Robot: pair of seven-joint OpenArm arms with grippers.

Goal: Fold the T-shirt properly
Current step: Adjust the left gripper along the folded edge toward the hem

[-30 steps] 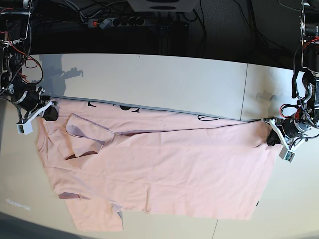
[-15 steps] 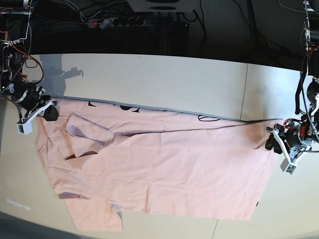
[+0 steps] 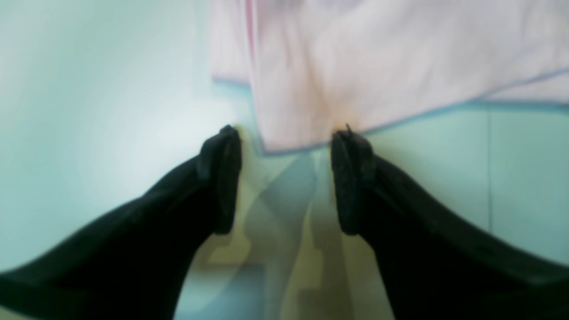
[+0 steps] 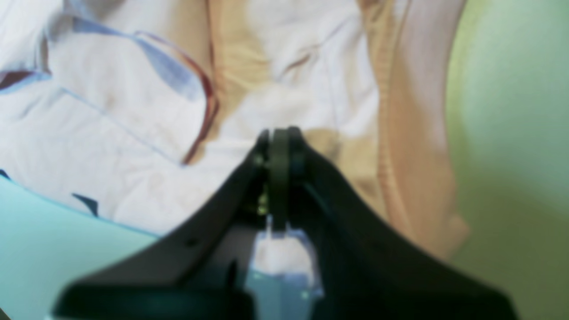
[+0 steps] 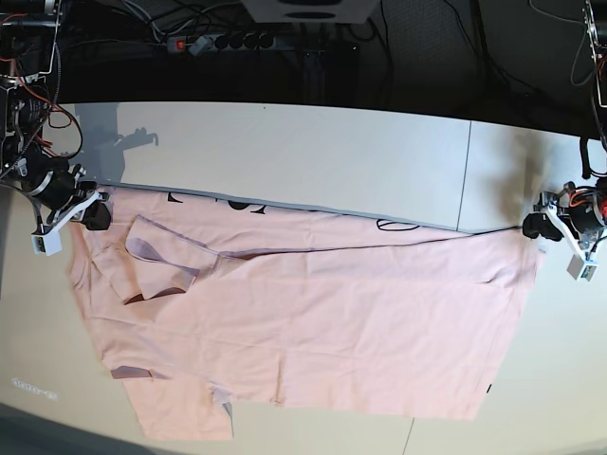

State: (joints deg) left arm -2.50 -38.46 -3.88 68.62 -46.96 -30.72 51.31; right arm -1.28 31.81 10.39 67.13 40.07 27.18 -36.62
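The pale pink T-shirt (image 5: 313, 322) lies spread over the white table (image 5: 332, 152), plain side up, with bits of black lettering (image 5: 394, 225) peeking out along its far edge. A sleeve (image 5: 161, 256) is folded inward at the left. My left gripper (image 5: 534, 227) stands open just off the shirt's far right corner. In the left wrist view its fingers (image 3: 222, 178) flank bare table, with the shirt's corner (image 3: 302, 129) just ahead of the tips. My right gripper (image 5: 95, 214) sits at the shirt's far left corner, shut (image 4: 280, 149) and empty just above the T-shirt (image 4: 133, 111).
A power strip (image 5: 218, 43) and cables lie behind the table's far edge. A seam (image 5: 465, 175) crosses the tabletop at the right. Bare table shows beyond the shirt's far edge and right of its hem.
My left gripper has opened, let go of the shirt's far right corner and drawn back to the right and slightly up. The corner has settled flat. The right arm has stayed put.
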